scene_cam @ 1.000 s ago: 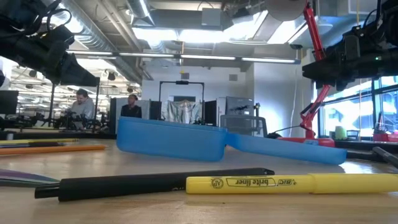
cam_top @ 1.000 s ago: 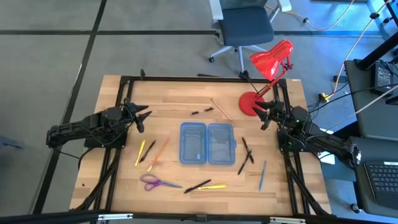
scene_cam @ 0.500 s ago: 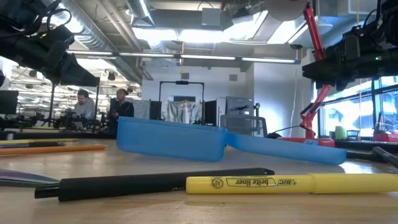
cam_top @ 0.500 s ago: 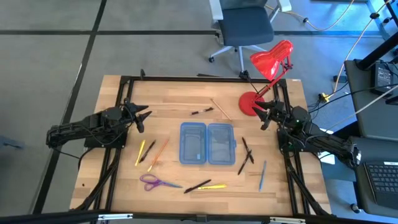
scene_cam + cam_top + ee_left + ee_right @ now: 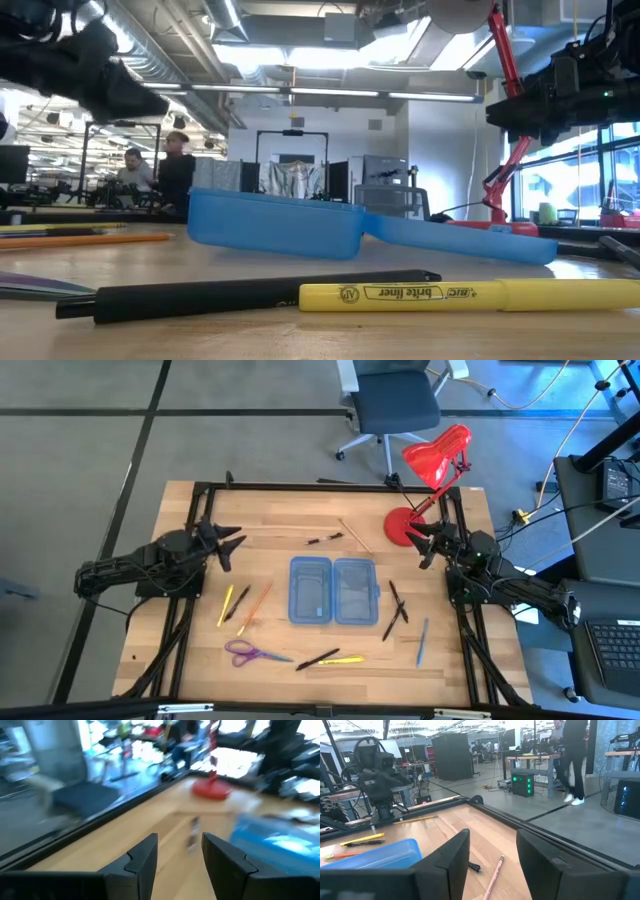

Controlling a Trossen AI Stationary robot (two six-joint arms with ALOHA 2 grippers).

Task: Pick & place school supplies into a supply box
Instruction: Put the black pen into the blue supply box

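We see the left hand (image 5: 229,541) shifted a little from where it sat a second ago, its wrist turned and its tip swung slightly toward the far side of the surface (image 5: 280,525); the blur in its wrist view fits an arm in motion; in the low view its dark bulk sits higher and further forward than before. We judge this the start of a first reach, since nothing else has moved; the supply box (image 5: 333,591) lies open and flat at the middle of the surface with both halves empty.

The left hand's fingers (image 5: 142,860) stand apart with bare wood between them; it holds and touches nothing. The right hand (image 5: 427,546) waits near the red lamp's base (image 5: 400,527), unchanged, its fingers likewise apart and empty.

The supplies all lie loose: yellow and orange pencils (image 5: 243,603) left of the box; purple scissors (image 5: 243,653) near the front edge; a black pen (image 5: 318,659) and yellow pen (image 5: 343,659) beside them; dark pens (image 5: 397,603) and a blue pen (image 5: 421,641) to the right.
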